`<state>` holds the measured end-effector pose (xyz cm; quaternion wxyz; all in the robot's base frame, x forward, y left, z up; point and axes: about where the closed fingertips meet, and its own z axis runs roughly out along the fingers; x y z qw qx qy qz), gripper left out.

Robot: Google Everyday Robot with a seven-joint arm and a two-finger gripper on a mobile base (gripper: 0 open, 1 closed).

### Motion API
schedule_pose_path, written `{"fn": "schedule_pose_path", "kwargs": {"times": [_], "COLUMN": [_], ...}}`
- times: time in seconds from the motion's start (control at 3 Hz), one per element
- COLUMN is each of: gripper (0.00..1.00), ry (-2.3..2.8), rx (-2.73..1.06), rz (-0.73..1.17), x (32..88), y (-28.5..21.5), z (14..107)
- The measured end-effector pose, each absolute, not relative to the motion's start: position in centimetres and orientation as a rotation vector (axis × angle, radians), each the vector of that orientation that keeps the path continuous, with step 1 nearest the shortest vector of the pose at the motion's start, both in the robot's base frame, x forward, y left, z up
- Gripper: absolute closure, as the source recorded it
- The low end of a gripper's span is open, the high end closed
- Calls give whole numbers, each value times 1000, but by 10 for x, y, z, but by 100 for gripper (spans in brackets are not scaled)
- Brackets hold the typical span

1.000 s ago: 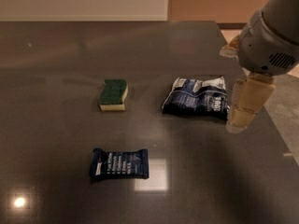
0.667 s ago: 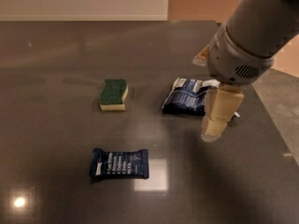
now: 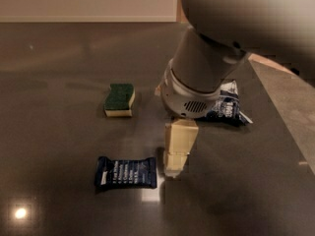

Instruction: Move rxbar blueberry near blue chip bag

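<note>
Gripper (image 3: 175, 168) hovered low; it was spread. Bar (image 3: 125, 172) lay just beside it at 9 o'clock, long axis running 9 to 3. Bag (image 3: 227, 108) sat at 1 o'clock, partly behind the arm (image 3: 211, 68).

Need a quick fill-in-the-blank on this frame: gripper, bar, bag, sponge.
In the camera view, the gripper hangs just ____ of the rxbar blueberry.
The sponge has a ____ top.
The blue chip bag lies to the ____ of the sponge.
Missing words: right; green; right.
</note>
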<state>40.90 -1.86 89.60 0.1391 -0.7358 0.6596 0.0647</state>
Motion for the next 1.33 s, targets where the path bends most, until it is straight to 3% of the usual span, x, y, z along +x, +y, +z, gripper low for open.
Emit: {"fn": "schedule_pose_path", "kwargs": {"times": [0.67,1.33], "gripper": [0,0], "ry": [1894,1897], "rx": [-2226,-2288], "rz": [267,295], "x": [376,357], "y": [30,44], "z": [854,828]}}
